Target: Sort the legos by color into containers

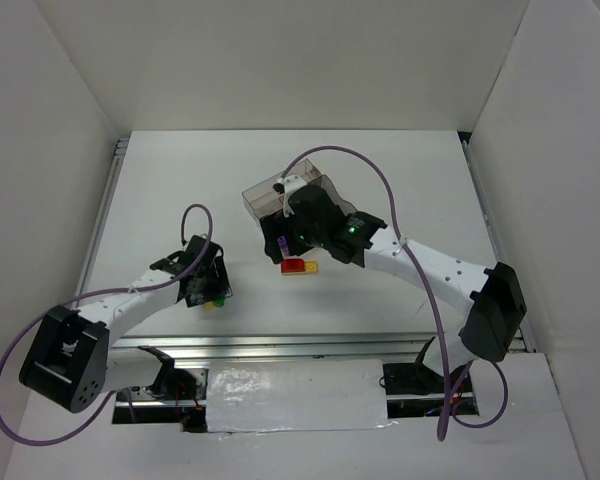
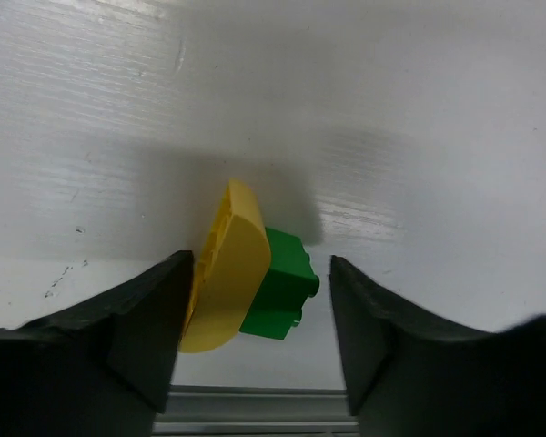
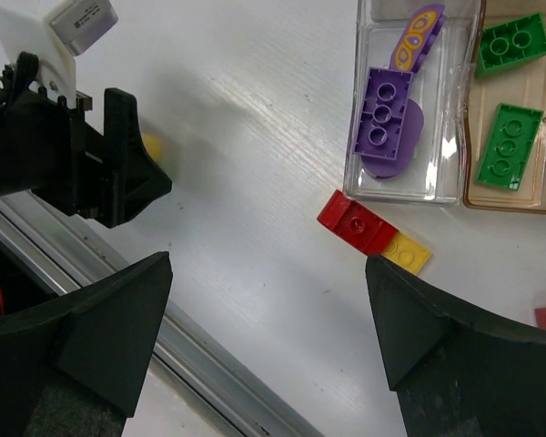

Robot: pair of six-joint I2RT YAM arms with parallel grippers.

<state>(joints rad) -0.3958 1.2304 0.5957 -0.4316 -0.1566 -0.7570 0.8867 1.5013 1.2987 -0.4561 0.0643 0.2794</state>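
In the right wrist view, a clear plastic compartment (image 3: pixel 441 177) holds a purple studded brick (image 3: pixel 382 111), a purple rounded piece (image 3: pixel 396 150) beneath it and a purple strip with orange ovals (image 3: pixel 417 35). The adjoining tan-tinted compartment (image 3: pixel 470 187), cut off by the frame edge, holds two green studded bricks (image 3: pixel 510 144). From above, the right arm hides most of the tray.

A grey label (image 3: pixel 82 18) carries print too small to read.

A red brick (image 3: pixel 357 223) and small yellow brick (image 3: pixel 408 252) lie touching on the white tabletop (image 3: pixel 255 137), just beside the clear compartment.

The right pincer (image 3: pixel 268 273) is spread, holding nothing. The left pincer (image 2: pixel 259 273) is spread around a yellow rounded piece (image 2: pixel 227 269) and a small green brick (image 2: pixel 280 287), which lie on the tabletop.
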